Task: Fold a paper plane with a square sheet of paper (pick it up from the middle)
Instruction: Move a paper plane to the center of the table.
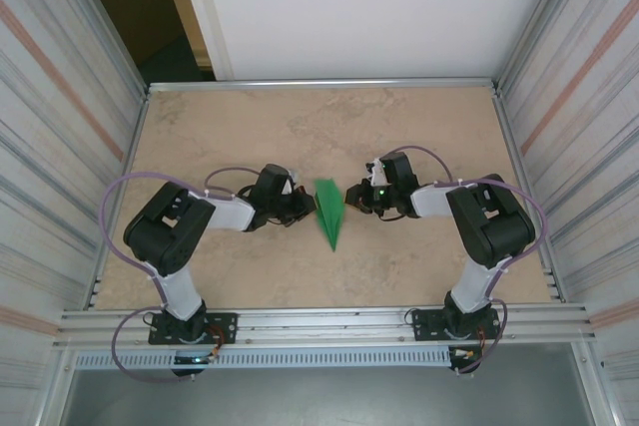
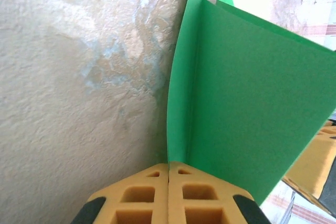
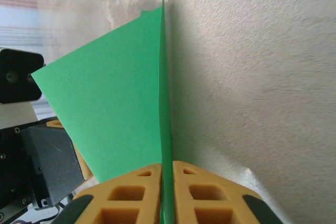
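One slim pointed bright green paper plane [image 1: 328, 209], mid beige marbled worktop [image 1: 250, 117]. I see left jaws clamped on it and right jaws part open around it.

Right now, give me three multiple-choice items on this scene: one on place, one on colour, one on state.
1. The paper plane is: A) between the left gripper and the right gripper; B) far left of both; C) far right of both.
2. Its colour: A) red; B) green; C) white.
3. The left gripper is: A) wide open; B) shut on the paper plane; C) shut on nothing.
Key: 1A, the top view shows it between them; 2B, green in every view; 3B, the left wrist view shows its pads meeting on the paper's edge.
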Robot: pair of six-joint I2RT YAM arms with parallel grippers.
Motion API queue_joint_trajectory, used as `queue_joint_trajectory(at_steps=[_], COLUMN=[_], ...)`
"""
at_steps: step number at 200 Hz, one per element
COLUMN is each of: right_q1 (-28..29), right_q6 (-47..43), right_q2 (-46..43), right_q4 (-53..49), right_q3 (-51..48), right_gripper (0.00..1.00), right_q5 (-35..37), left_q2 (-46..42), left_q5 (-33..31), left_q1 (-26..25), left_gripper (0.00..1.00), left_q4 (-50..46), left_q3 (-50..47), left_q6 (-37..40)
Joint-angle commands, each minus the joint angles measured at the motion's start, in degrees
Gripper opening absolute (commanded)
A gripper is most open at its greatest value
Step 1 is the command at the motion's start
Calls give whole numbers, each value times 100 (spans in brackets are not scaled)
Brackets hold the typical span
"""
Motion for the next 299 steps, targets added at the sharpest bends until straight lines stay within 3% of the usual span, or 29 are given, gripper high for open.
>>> queue_joint_trajectory(at_steps=[1, 112, 155, 211, 299], right_q1=[-28, 84, 6, -260, -274], right_q6=[-297, -582, -610, -645, -706], right_q2=[-84, 419, 190, -192, 213], right_q4=[-373, -869, -810, -773, -797], right_q3=[149, 660, 542, 285, 305], right_gripper=[9, 16, 0, 0, 3], right_q5=[-216, -471, -376, -178, 77], left_q2=[-222, -155, -398, -964, -776], left_q5=[51, 262, 288, 187, 82], left_q1=[28, 49, 181, 416, 443], left_gripper=[0, 0, 0, 0, 0], left_q4=[-183, -183, -284, -660, -436], left_q3=[-17, 83, -12, -384, -600], left_q6=[249, 344, 412, 667, 695])
